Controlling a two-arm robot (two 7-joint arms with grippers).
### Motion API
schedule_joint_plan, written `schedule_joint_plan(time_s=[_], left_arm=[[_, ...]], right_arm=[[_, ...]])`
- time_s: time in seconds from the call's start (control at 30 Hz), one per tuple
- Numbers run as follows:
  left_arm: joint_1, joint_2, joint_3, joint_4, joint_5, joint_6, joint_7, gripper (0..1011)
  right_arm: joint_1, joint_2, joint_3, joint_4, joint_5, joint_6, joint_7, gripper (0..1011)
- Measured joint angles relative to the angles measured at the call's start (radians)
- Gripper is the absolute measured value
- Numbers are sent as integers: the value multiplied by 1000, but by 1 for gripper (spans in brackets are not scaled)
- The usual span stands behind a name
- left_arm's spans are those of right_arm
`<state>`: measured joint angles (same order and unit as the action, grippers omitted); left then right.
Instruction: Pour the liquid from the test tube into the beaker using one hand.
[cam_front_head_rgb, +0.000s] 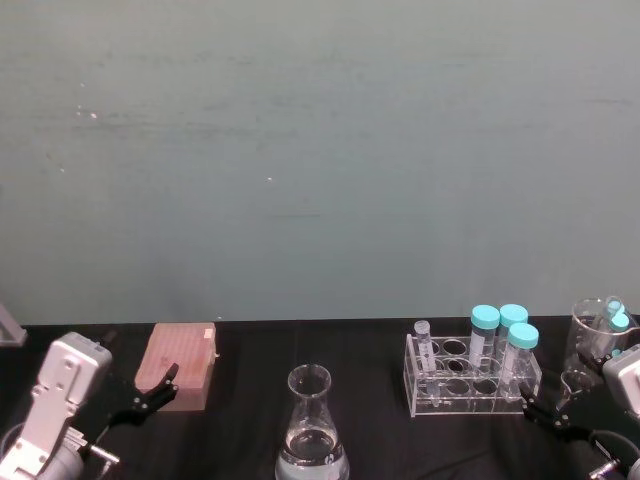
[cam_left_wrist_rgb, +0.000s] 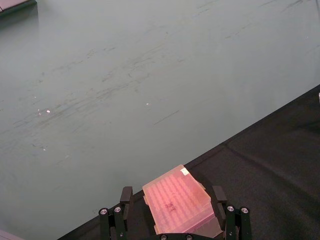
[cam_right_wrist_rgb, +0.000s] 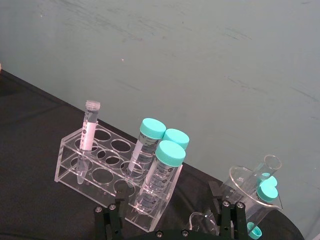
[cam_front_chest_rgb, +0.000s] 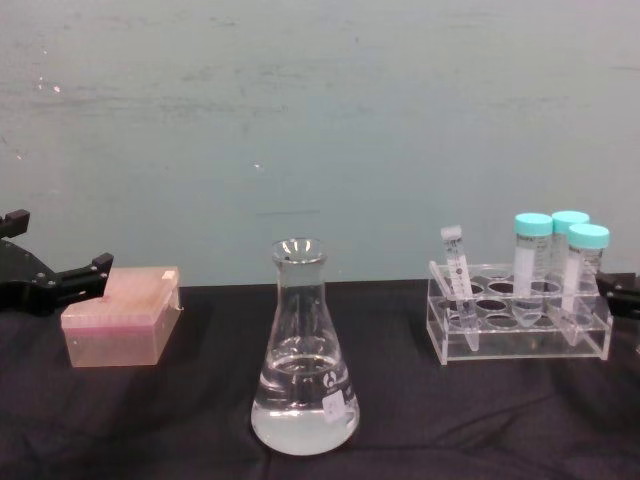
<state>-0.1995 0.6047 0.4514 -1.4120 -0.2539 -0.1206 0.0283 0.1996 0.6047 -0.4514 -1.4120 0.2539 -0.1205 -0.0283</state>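
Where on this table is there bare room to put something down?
Bare black cloth lies between the pink box and the flask, and between the flask and the tube rack. The right end is crowded: rack, glass cup of tubes, right gripper. The left gripper hangs open beside the pink box.

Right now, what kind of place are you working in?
Probably a lab bench: a flask, a rack holding a test tube and teal-capped tubes, and a pink box, all on a black table.

Scuffed teal wall (cam_front_head_rgb: 320, 150), black tablecloth (cam_front_chest_rgb: 500, 420)
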Motion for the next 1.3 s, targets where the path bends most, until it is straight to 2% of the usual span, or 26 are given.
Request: schedule_joint_plan(time_s=[1.3], left_arm=[[0, 0, 0, 0, 0, 0, 0, 1000]], right_arm=[[0, 0, 0, 0, 0, 0, 0, 1000]])
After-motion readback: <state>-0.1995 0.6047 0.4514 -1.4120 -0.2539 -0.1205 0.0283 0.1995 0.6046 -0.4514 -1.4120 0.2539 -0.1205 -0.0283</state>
